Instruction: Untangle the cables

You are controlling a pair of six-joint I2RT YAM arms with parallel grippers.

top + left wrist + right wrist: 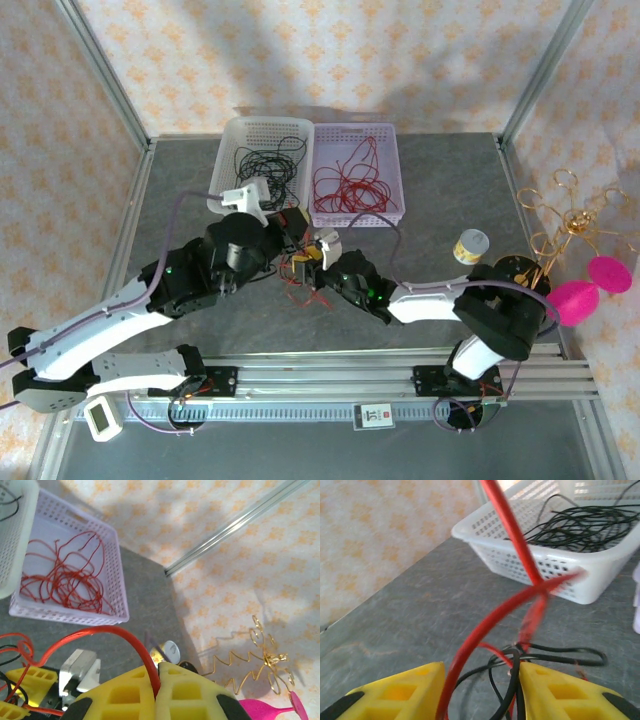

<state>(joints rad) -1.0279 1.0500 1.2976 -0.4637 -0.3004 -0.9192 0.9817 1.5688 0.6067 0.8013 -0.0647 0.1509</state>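
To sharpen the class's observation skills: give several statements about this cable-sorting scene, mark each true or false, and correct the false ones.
1. The white basket holds black cables. True.
2. The lavender basket holds black cables. False: it holds red cables.
3. The left end effector is pinched on a red cable. True.
4. The gold wire ornament lies inside a basket. False: it stands off to the right, outside both baskets.
5. The right end effector has its fingers pressed together. False: they stand apart, with tangled cables between them.
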